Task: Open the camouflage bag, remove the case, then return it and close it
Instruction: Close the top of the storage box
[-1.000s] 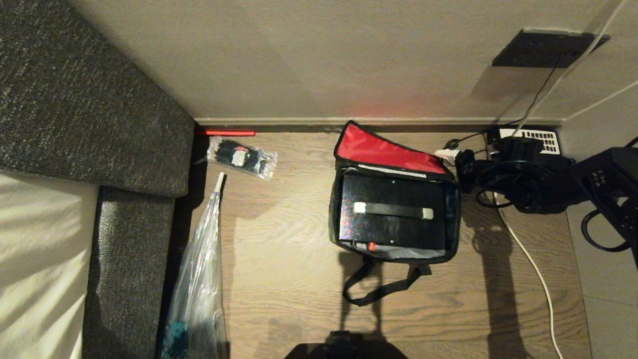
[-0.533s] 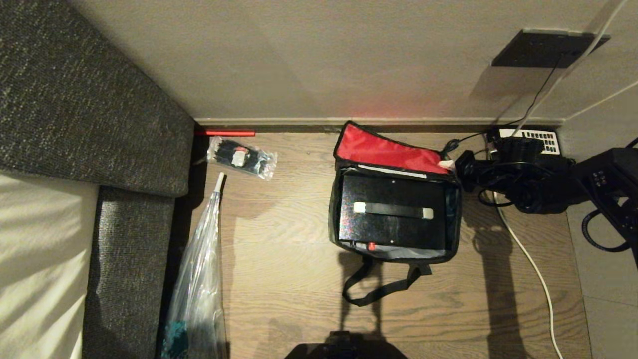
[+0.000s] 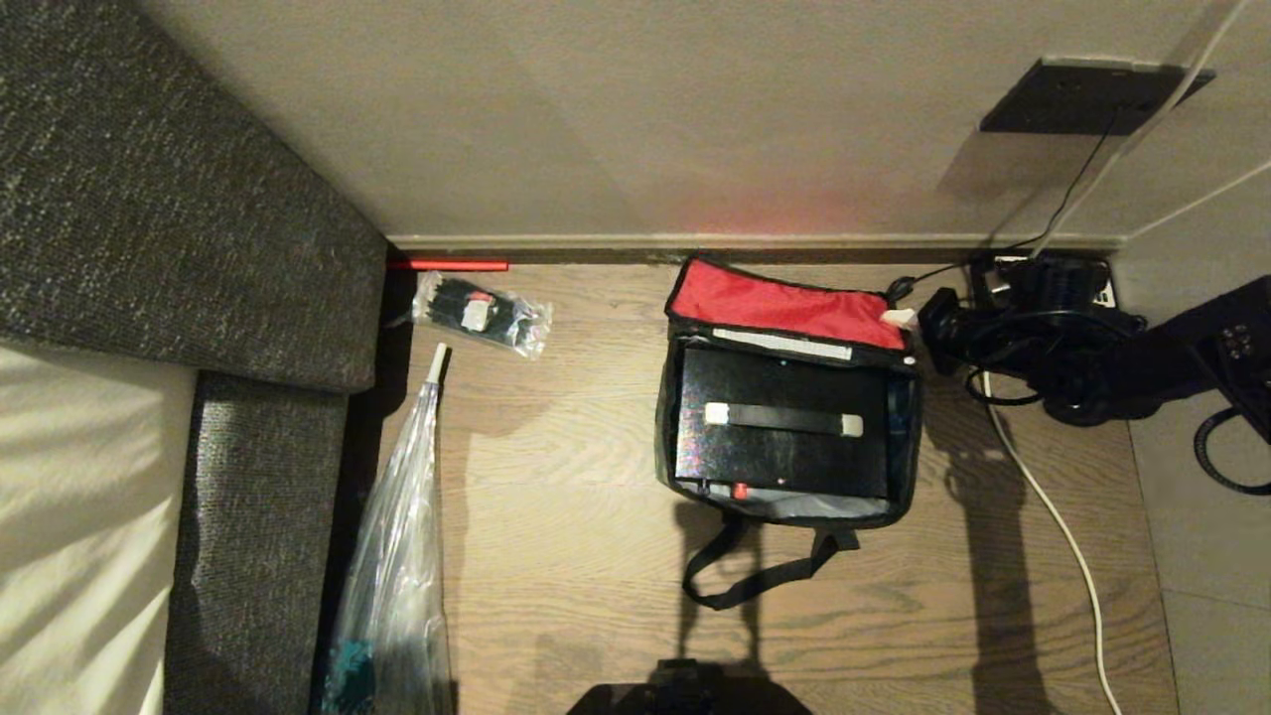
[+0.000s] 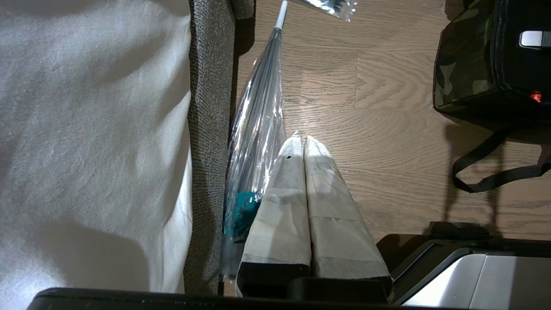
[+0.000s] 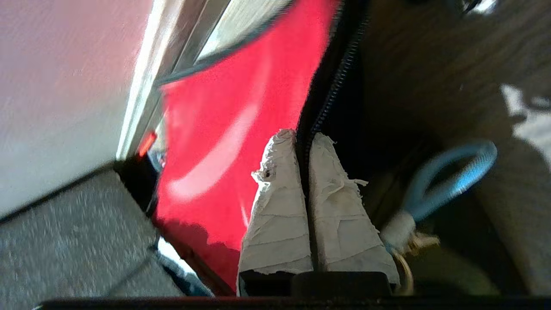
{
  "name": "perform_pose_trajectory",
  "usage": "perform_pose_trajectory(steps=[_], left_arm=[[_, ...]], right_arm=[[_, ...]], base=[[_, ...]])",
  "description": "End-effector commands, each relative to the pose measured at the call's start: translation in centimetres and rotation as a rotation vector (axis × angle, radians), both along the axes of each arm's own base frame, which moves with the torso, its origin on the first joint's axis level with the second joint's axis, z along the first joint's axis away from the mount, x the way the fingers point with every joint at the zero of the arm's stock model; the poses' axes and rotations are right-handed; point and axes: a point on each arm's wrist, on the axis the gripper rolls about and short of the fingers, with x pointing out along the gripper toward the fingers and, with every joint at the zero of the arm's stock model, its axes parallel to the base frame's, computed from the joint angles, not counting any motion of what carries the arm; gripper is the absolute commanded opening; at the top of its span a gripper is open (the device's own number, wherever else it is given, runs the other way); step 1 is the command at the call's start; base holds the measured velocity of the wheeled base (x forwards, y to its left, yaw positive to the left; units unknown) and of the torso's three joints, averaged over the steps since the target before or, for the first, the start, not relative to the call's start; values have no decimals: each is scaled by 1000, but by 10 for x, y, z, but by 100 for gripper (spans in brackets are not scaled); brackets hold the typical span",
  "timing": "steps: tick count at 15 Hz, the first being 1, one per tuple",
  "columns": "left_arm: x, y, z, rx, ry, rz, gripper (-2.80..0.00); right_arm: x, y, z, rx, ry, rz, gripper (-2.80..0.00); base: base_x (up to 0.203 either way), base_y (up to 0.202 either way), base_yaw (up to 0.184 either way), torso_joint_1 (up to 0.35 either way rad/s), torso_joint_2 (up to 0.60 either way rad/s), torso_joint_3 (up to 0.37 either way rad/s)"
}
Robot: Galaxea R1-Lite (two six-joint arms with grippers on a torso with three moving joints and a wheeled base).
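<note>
Lid-closing step: right gripper (image 5: 301, 150) pinched shut on camouflage bag (image 3: 784, 437) lid edge, case (image 3: 781, 422) inside; next, swing lid forward over opening; left gripper (image 4: 303, 144) closed, idle.

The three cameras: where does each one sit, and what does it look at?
Head view: high, looking down at the camouflage bag; right arm at its lid.
Left wrist view: behind the left gripper, shut, over the floor.
Right wrist view: behind the right gripper, shut on the lid's edge.
All share the bag.
</note>
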Motion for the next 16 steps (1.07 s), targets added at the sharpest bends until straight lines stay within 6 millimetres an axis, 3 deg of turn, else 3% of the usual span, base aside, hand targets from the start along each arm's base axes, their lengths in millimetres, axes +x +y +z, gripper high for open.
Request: perform_pose_trajectory(steps=[1,6,16], left_arm=[[0,0,0,0,3,1,-280],[0,0,-1,0,4,0,-280],[0,0,0,0,3,1,-280]], right_arm=[[-17,3,21,-27,-34,14,-280],[-33,5,31,-61,-46,22,-280],[-44,8,22,-255,-106,82,-280]], base=[[0,0,0,0,0,0],[0,0,0,0,0,0],[0,0,0,0,0,0]])
